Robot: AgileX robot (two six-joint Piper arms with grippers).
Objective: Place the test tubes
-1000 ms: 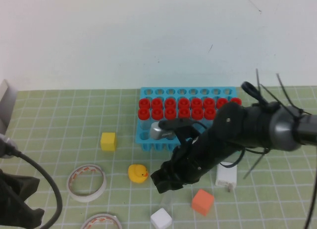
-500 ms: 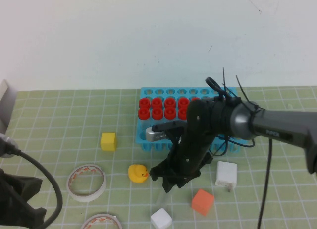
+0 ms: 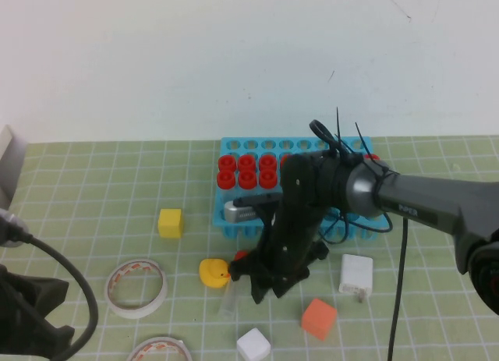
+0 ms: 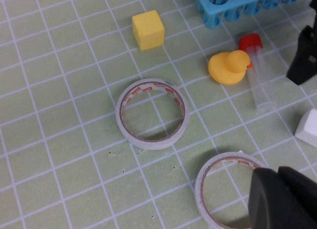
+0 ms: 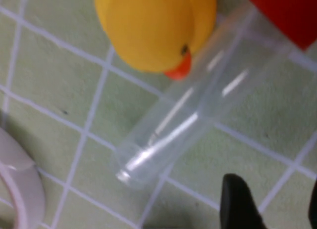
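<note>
One capped test tube (image 4: 257, 75) lay flat on the table (image 3: 93, 189), against the beak of the yellow duck (image 3: 213, 273), red cap toward the blue rack (image 3: 234, 221). Right tool (image 5: 275, 194) hovered just beside the tube, on the side away from the duck, fingers apart, gripping nothing. Left tool (image 4: 282, 202) sat closed at the near-left edge, well apart.
</note>
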